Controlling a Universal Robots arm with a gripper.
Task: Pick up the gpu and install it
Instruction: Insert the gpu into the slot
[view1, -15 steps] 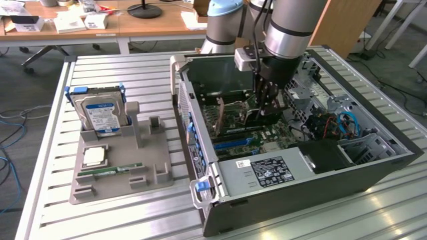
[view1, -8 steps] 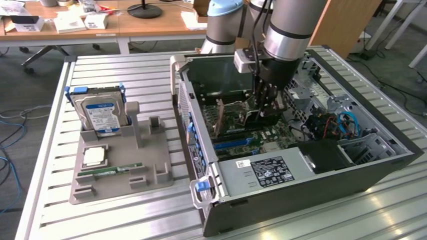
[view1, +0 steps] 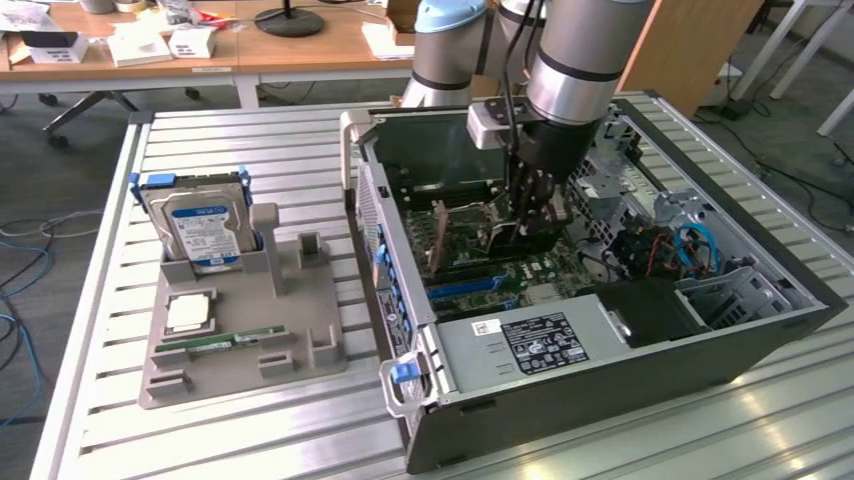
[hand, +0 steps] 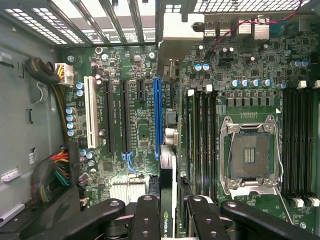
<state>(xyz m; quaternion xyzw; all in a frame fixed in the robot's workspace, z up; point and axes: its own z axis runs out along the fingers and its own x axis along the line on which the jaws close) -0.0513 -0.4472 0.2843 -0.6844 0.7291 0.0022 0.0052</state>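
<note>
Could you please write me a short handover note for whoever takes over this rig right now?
Gripper: lowered inside the open computer case, jaws closed on the gpu.
Gpu: held on edge over the motherboard, beside the long blue slot.
Done: gpu picked up and brought into the case.
Left: seating it. The blue slot shows bare along its length, so the card does not look inserted yet.
Outside the case: hard drive and memory stick sit on the grey fixture.
</note>
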